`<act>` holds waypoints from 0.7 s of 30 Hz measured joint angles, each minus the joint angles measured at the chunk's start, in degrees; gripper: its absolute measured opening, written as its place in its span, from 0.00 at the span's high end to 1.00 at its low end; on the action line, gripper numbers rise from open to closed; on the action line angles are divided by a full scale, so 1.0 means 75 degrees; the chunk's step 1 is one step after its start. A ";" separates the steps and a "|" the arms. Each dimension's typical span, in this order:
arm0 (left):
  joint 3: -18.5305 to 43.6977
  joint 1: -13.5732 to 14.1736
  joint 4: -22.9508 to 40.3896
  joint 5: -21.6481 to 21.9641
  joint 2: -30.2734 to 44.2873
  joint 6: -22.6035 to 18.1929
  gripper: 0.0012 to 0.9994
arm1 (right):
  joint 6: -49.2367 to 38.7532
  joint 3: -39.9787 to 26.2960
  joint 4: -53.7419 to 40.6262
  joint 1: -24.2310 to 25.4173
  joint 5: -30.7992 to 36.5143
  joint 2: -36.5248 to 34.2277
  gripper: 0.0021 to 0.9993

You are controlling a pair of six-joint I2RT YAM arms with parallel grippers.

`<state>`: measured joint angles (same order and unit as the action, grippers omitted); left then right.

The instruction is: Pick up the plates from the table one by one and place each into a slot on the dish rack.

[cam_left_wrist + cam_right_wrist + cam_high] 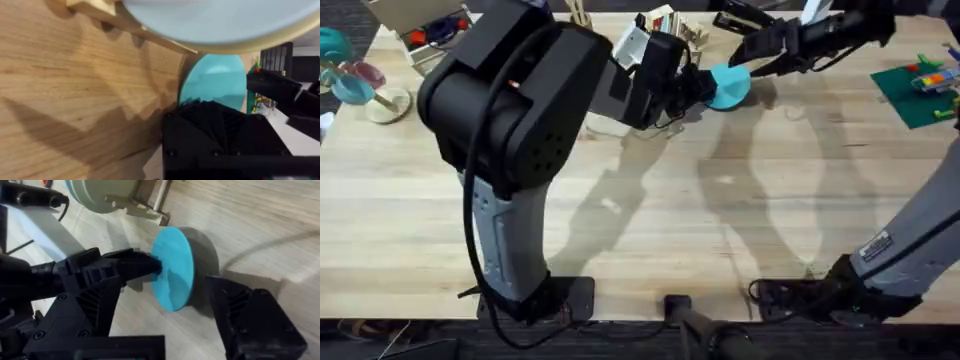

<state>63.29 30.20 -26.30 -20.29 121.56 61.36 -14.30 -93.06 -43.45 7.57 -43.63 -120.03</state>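
Turquoise plate [729, 87] stands on edge near the far edge of the table [650, 220], just beside the dish rack [150, 202]. Left gripper [698, 85] is clamped on the plate's rim. Right gripper [745, 50] hovers near it, jaws spread, holding nothing. Cream plate [97, 195] stands in the rack.

You face a pale plank top crossed by long arm shadows under overhead light; a green mat [918, 95] sits far right, a cluttered tray [432, 30] far left, dark floor beyond.
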 joint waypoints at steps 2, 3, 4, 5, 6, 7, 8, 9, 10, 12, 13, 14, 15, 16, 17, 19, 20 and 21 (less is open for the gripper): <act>0.0000 0.0000 -0.0001 0.0000 0.0000 0.0000 0.96 | 0.0077 0.0000 0.0025 -0.0024 -0.0015 -0.0074 0.00; 0.0000 0.0000 -0.0001 0.0000 0.0000 0.0000 0.96 | 0.0087 0.0000 0.0025 -0.0033 -0.0015 -0.0101 0.00; 0.0000 0.0000 -0.0001 0.0000 0.0000 0.0000 0.96 | 0.0119 0.0000 0.0022 -0.0046 -0.0018 -0.0122 0.00; 0.0000 -0.0001 -0.0001 0.0000 0.0000 0.0000 0.96 | 0.0137 0.0000 0.0019 -0.0061 -0.0018 -0.0136 0.00; 0.0000 0.0000 0.0002 0.0000 0.0000 0.0000 0.96 | 0.0149 0.0000 0.0026 -0.0073 -0.0018 -0.0151 0.00; 0.0000 0.0000 0.0008 0.0000 0.0000 0.0000 0.96 | 0.0171 0.0000 0.0025 -0.0087 -0.0018 -0.0166 0.00; 0.0003 0.0000 0.0015 0.0000 0.0000 0.0000 0.96 | 0.0199 0.0000 0.0025 -0.0103 -0.0018 -0.0180 0.00; 0.0009 0.0000 0.0024 0.0000 0.0000 0.0000 0.96 | 0.0207 0.0000 0.0031 -0.0128 -0.0020 -0.0196 0.00; 0.0012 0.0000 0.0025 0.0000 0.0000 0.0000 0.96 | 0.0230 0.0000 0.0037 -0.0152 -0.0021 -0.0219 0.01; 0.0012 0.0000 0.0028 0.0000 0.0000 0.0000 0.96 | 0.0256 0.0000 0.0031 -0.0208 -0.0018 -0.0283 0.01; 0.0012 0.0000 0.0028 0.0000 0.0000 0.0000 0.96 | 0.0259 0.0000 0.0031 -0.0236 -0.0018 -0.0318 0.02; 0.0012 0.0000 0.0028 0.0000 0.0000 0.0000 0.96 | 0.0279 0.0000 0.0040 -0.0258 -0.0018 -0.0355 0.05; 0.0012 0.0000 0.0028 0.0000 0.0000 0.0000 0.96 | 0.0279 0.0000 0.0042 -0.0284 -0.0018 -0.0388 0.08; 0.0012 0.0000 0.0028 0.0000 0.0000 0.0000 0.96 | 0.0288 0.0000 0.0042 -0.0305 -0.0018 -0.0418 0.12; 0.0012 0.0000 0.0028 0.0000 0.0000 0.0000 0.96 | 0.0303 0.0000 0.0042 -0.0322 -0.0021 -0.0439 0.16; 0.0012 0.0000 0.0028 0.0000 0.0000 0.0000 0.96 | 0.0311 0.0000 0.0038 -0.0337 -0.0020 -0.0460 0.24; 0.0012 0.0000 0.0028 0.0000 0.0000 0.0000 0.96 | 0.0310 0.0000 0.0042 -0.0337 -0.0016 -0.0462 0.29; 0.0012 0.0000 0.0028 0.0000 0.0000 0.0000 0.96 | 0.0311 0.0000 0.0042 -0.0337 -0.0012 -0.0463 0.34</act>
<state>63.37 30.19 -26.09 -20.29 121.56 61.36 -11.97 -93.06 -43.13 5.04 -43.72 -123.50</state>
